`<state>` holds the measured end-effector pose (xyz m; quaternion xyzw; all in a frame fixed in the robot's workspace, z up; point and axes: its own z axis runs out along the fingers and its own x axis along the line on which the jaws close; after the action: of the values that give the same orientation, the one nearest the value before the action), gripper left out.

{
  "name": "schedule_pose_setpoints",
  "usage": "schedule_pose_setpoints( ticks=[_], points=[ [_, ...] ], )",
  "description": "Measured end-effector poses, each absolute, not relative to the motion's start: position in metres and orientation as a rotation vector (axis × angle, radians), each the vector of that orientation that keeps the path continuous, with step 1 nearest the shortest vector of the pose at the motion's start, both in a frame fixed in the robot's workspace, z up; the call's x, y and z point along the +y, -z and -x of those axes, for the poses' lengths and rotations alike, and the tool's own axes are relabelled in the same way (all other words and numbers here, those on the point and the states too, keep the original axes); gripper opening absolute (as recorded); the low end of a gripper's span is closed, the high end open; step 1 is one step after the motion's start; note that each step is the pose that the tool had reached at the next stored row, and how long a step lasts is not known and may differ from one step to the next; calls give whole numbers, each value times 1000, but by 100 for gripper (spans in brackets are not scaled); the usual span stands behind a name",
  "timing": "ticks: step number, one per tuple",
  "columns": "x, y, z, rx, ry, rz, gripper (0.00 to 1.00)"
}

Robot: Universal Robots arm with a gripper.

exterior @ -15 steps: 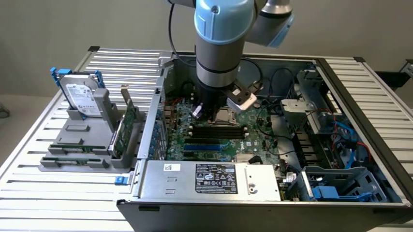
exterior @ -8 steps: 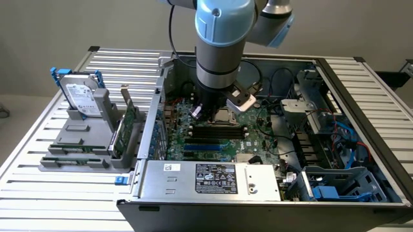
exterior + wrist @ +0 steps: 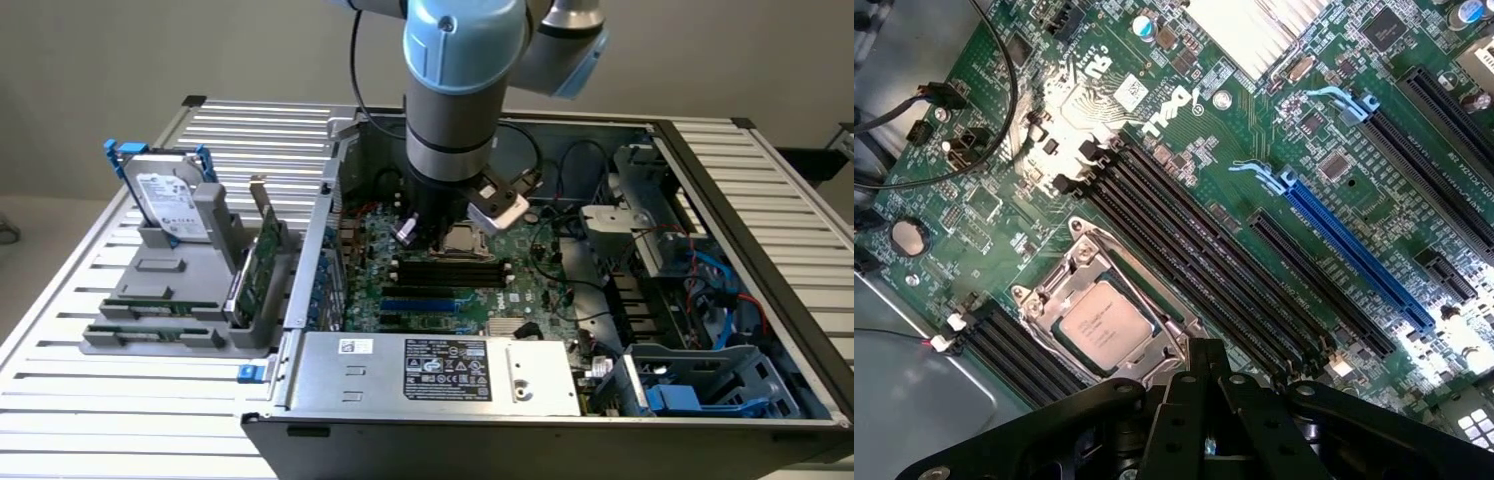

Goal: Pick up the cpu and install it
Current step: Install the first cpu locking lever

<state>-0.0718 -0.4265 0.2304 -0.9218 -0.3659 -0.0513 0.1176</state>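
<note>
Silver cpu seated in socket, gripper shut and empty above it

Black gripper [image 3: 1204,365] links fill the near edge of the wrist view, fingers pressed together, nothing pinched between them. Just past the tips sits the cpu [image 3: 1104,325], flat inside the metal socket frame [image 3: 1076,262], silvery top with small print facing up, frame around it on all sides. Four black memory slots [image 3: 1184,255] run right beside the socket, on the green motherboard [image 3: 1004,130]. Blue slot [image 3: 1349,260] lies beyond them, then long black slots [image 3: 1444,160]. Coin battery [image 3: 909,237] off to the side near a black cable [image 3: 1004,70].

Exterior view: arm [image 3: 454,90] comes down into the open case [image 3: 747,230], gripper [image 3: 414,225] low over the board, just beside the socket with the cpu [image 3: 463,240]. Power supply [image 3: 441,370] nearest the camera. Outside the case, on the exterior view's left, a grey rack [image 3: 167,300] holds a hard drive [image 3: 167,205] upright with blue handles, plus a green card [image 3: 267,265] on edge. All of it on a slatted table [image 3: 120,400].
</note>
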Motion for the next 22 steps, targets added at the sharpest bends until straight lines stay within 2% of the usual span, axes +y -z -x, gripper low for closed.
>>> schedule_pose_setpoints(
  ticks=[22],
  points=[
    [-419, -219, 78, -980, 159, 2739, 11]
  ],
)
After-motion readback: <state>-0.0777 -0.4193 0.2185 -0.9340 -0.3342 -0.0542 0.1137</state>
